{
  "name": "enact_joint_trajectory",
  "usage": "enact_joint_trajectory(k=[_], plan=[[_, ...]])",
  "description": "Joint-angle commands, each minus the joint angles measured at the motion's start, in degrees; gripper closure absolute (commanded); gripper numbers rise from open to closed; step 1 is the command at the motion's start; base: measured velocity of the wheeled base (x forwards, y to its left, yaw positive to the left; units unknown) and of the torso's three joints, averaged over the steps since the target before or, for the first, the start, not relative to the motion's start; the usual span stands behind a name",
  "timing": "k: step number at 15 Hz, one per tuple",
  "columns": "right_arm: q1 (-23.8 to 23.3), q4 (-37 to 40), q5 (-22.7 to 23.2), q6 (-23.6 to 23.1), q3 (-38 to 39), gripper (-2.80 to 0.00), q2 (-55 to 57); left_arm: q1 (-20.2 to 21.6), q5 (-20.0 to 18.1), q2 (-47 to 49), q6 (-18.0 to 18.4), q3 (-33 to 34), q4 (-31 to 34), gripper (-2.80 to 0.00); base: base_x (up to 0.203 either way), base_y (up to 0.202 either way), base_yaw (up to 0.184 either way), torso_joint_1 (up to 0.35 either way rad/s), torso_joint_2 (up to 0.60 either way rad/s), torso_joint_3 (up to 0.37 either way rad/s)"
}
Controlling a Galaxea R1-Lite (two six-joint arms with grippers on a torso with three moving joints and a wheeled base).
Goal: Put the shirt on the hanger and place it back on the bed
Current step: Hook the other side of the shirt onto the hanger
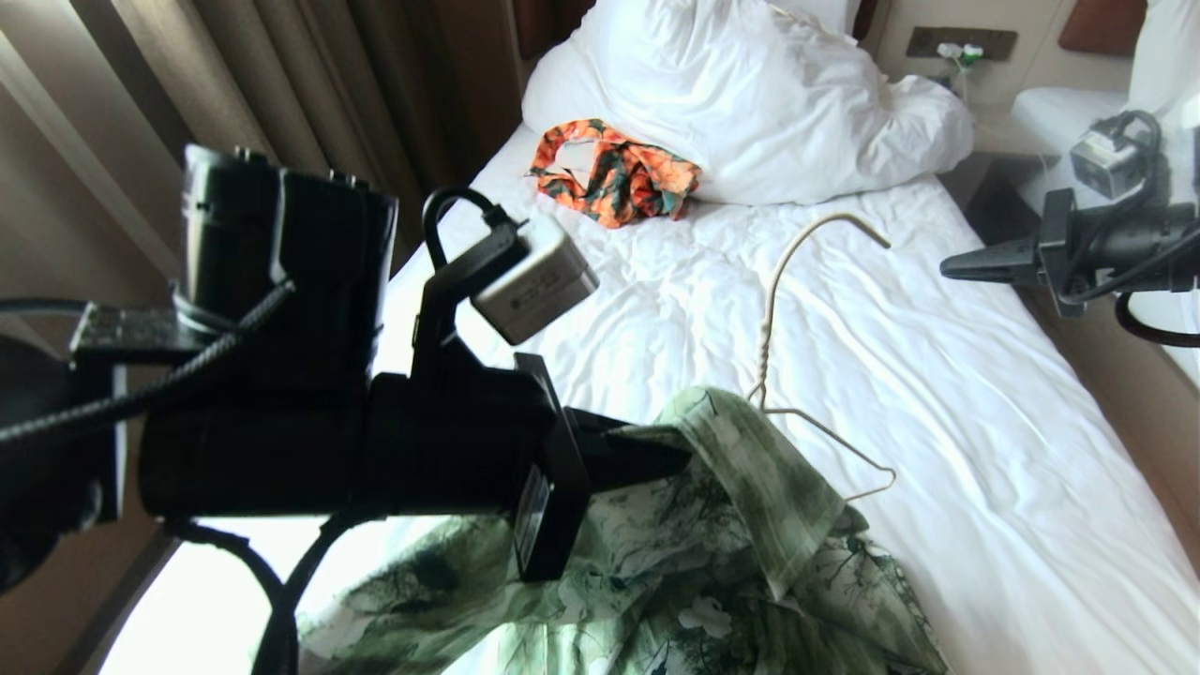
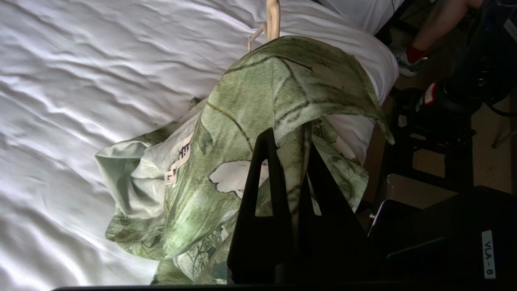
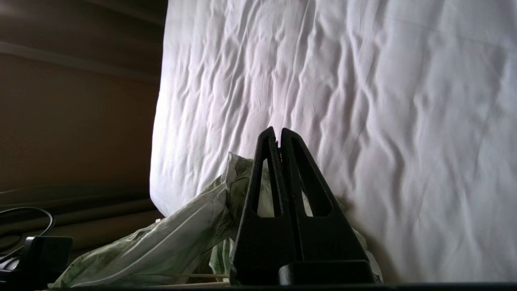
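Note:
The green flowered shirt (image 1: 750, 534) lies bunched at the near end of the bed (image 1: 984, 422), its collar lifted off the sheet. My left gripper (image 1: 670, 455) is shut on a fold of that collar; in the left wrist view the cloth runs between the black fingers (image 2: 266, 161) of the gripper (image 2: 288, 141). The cream wire hanger (image 1: 764, 347) rises from under the collar, its hook pointing toward the pillow and one shoulder wire bare to the right. My right gripper (image 1: 949, 267) hovers over the bed's right edge, shut and empty (image 3: 278, 133), with the bare sheet beyond it.
An orange-and-green garment (image 1: 614, 173) lies against the bulky white duvet (image 1: 750, 94) at the head. Curtains (image 1: 281, 75) hang along the left side. A second white bed (image 1: 1059, 112) stands at the right. A person's leg (image 2: 440, 20) shows past the bed's edge.

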Motion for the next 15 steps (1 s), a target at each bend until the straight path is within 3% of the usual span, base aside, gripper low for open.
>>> enact_joint_trajectory(k=[1, 5, 9, 10, 11, 15], plan=[[4.57, 1.2, -2.04, -0.52, -0.12, 0.0, 3.82, -2.34, -0.08, -4.5, -2.52, 10.03, -7.52, 0.0, 0.0, 0.0, 0.0, 0.0, 0.0, 0.0], [14.3, 2.82, -7.43, -1.08, -1.71, 0.0, 9.97, -1.76, 0.05, -7.27, -4.07, 16.45, -11.43, 0.0, 0.0, 0.0, 0.0, 0.0, 0.0, 0.0], [23.48, 10.97, -12.55, -1.06, -13.58, 0.0, 18.36, -1.35, 0.03, -8.01, -4.26, 17.78, -11.49, 0.0, 0.0, 0.0, 0.0, 0.0, 0.0, 0.0], [26.01, 14.01, -14.35, -1.14, -17.1, -0.54, 20.27, -1.35, 0.03, -8.01, -4.26, 17.78, -11.49, 0.0, 0.0, 0.0, 0.0, 0.0, 0.0, 0.0], [28.7, 15.99, -15.59, -1.54, -19.72, -2.8, 21.84, -1.43, 0.03, -7.94, -4.26, 17.87, -11.49, 0.0, 0.0, 0.0, 0.0, 0.0, 0.0, 0.0], [33.96, 19.69, -16.72, -5.39, -21.97, -2.8, 23.7, -1.52, 0.03, -7.65, -4.26, 18.68, -11.66, 0.0, 0.0, 0.0, 0.0, 0.0, 0.0, 0.0]])
